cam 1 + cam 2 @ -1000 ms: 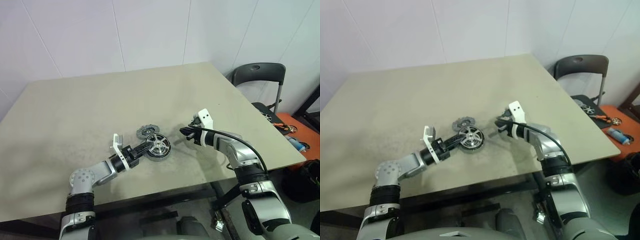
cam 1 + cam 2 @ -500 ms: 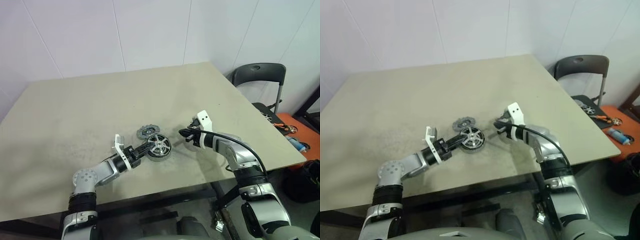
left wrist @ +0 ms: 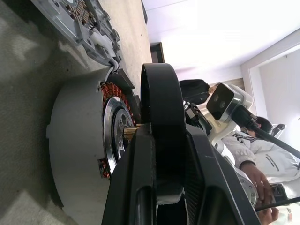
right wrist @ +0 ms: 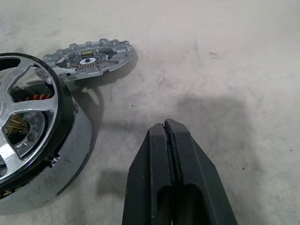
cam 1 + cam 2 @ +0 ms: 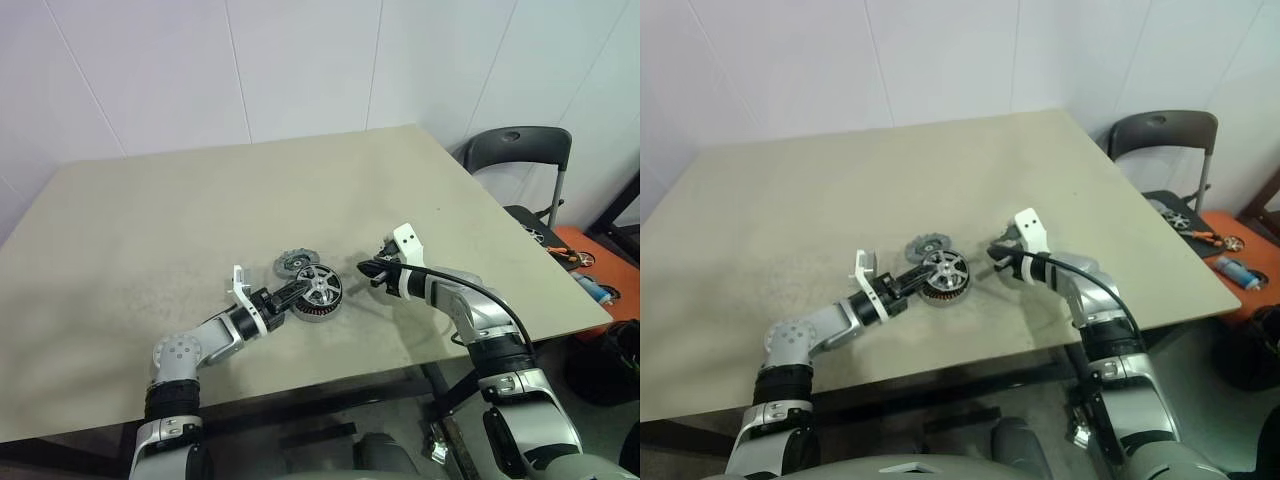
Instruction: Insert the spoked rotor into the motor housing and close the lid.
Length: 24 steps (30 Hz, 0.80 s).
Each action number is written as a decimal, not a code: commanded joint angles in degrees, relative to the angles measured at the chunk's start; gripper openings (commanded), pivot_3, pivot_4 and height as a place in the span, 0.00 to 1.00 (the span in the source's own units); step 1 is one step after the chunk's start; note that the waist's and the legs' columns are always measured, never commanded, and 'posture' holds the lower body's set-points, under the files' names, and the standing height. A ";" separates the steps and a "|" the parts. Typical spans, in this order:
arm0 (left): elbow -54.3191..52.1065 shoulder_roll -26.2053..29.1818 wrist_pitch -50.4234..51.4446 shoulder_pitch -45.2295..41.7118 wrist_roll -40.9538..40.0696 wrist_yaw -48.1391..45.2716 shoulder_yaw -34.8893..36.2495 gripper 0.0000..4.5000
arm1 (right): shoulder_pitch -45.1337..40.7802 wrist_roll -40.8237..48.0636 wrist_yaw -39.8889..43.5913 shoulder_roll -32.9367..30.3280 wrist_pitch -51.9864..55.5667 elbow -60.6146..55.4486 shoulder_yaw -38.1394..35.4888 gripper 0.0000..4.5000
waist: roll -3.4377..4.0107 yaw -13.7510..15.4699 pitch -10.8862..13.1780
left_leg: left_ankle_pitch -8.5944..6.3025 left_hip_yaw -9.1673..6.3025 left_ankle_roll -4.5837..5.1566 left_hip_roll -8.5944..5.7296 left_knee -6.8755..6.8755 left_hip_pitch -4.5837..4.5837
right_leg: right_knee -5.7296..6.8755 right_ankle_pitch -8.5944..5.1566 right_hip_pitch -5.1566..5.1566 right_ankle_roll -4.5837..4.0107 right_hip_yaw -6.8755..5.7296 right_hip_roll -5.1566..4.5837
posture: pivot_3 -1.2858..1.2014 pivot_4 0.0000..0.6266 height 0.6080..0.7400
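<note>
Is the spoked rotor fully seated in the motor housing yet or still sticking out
Still sticking out. The spoked rotor, clamped by the left gripper, stands proud of the motor housing, with copper windings visible between them.

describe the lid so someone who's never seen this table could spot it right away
On the beige table, look near the front middle, where the two grippers point toward each other. The lid lies flat just behind the motor housing: the smallest disc, grey metal with a jagged toothed edge, held by no gripper.
</note>
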 commanded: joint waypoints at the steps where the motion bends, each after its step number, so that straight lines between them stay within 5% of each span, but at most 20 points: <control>1: -0.79 0.61 0.25 0.92 1.43 -0.94 -0.73 0.09 | -0.99 -0.06 0.19 0.03 -0.37 -2.38 0.15 0.00 | 0.00 0.00 0.00 | 0.00 0.00 0.00 0.00 0.00 0.00 | 0.00 0.00 0.00 0.00 0.00 0.00 | 0.52 0.00 1.00; 8: 0.85 0.91 -0.76 0.78 3.02 -1.07 0.27 0.61 | -1.52 -0.58 0.40 0.42 -0.63 -1.65 0.39 0.00 | 0.00 0.17 0.00 | 0.00 -0.01 0.00 0.00 0.02 0.05 | 0.00 -0.03 0.08 0.03 -0.01 0.00 | 0.52 0.00 1.00; 16: -1.87 3.65 -0.57 -0.70 1.23 -0.82 3.52 0.61 | -1.49 -0.66 0.74 0.36 -0.78 -1.41 0.72 0.00 | 0.00 -0.13 0.00 | 0.00 -0.02 0.00 0.00 0.02 0.06 | 0.00 -0.11 0.07 0.19 0.00 0.01 | 0.52 0.00 1.00; 24: -9.19 12.68 4.37 -2.65 -7.28 -0.36 10.10 0.61 | -1.50 -0.91 0.35 1.35 -1.20 -0.81 0.96 0.00 | -0.04 0.02 0.05 | 0.00 -0.03 0.00 0.02 -0.04 -0.08 | -0.03 0.01 -0.09 0.01 0.00 0.00 | 0.52 0.00 1.00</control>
